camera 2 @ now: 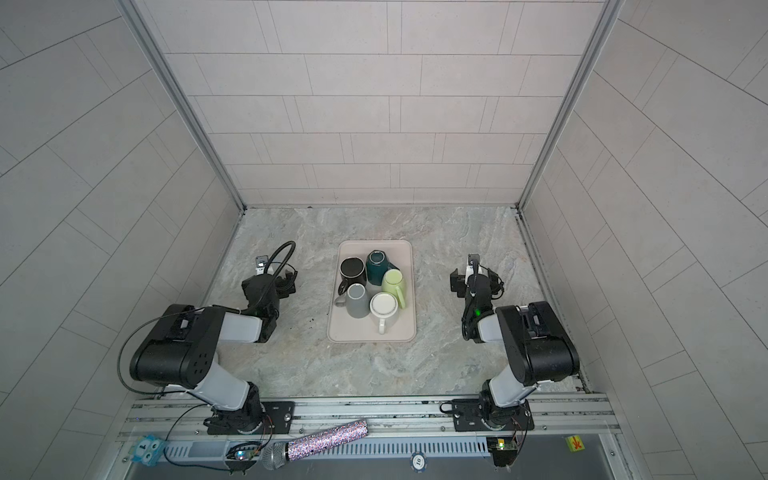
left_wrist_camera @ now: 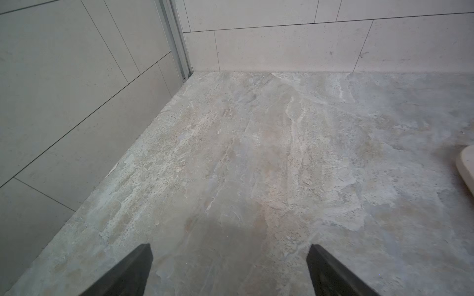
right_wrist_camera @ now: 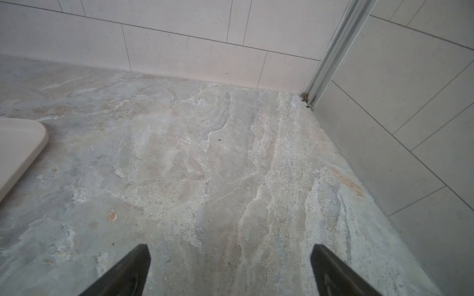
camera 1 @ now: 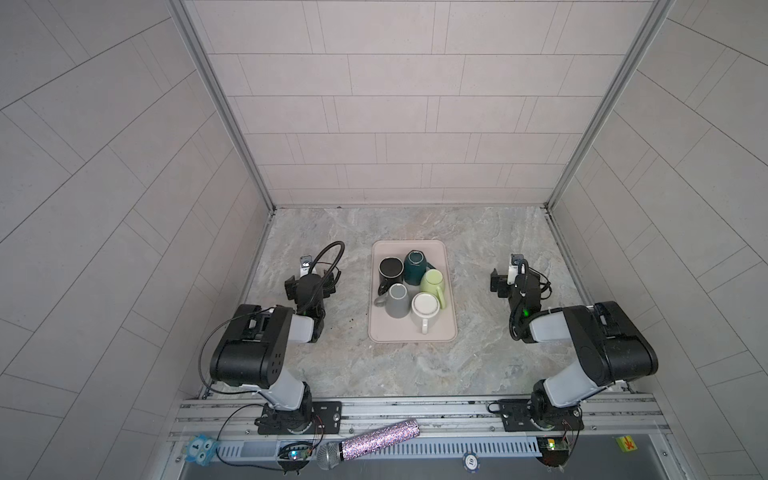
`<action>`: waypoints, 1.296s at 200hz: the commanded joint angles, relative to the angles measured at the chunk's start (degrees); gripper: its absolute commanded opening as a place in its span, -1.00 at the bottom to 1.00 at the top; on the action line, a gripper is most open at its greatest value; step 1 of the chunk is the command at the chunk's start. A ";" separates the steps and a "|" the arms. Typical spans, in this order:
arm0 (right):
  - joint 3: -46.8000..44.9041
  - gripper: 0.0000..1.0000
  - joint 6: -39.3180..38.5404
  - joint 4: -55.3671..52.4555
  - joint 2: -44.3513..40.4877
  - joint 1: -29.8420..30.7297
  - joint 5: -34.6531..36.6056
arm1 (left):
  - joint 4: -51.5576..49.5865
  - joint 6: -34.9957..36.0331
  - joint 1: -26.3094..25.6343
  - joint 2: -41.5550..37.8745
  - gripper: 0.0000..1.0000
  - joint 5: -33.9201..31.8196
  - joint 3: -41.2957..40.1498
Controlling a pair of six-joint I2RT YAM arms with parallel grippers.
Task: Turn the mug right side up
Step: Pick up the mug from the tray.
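Observation:
Several mugs stand bottom up, close together, on a beige tray point(camera 1: 411, 337) at the table's middle: black point(camera 1: 390, 268), dark teal point(camera 1: 414, 266), light green point(camera 1: 433, 282), grey point(camera 1: 397, 300) and white point(camera 1: 425, 309). Both top views show them; the same tray point(camera 2: 370, 337) appears there. My left gripper point(left_wrist_camera: 230, 248) hovers low over bare table left of the tray, open and empty. My right gripper point(right_wrist_camera: 230, 248) is open and empty over bare table right of the tray. Each wrist view catches only a tray corner point(left_wrist_camera: 465, 164) point(right_wrist_camera: 20, 143); the mugs are out of those views.
Tiled walls point(camera 1: 124, 208) close the table on the left, back and right. A metal rail point(camera 1: 415, 409) runs along the front edge, with a glittery microphone point(camera 1: 370, 444) lying on it. Small dark specks point(camera 1: 353, 321) lie left of the tray.

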 commanded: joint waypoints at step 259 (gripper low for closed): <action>-0.25 0.99 -0.19 2.07 -0.97 3.21 13.88 | -28.85 -11.49 -8.31 -23.28 1.00 -20.43 9.08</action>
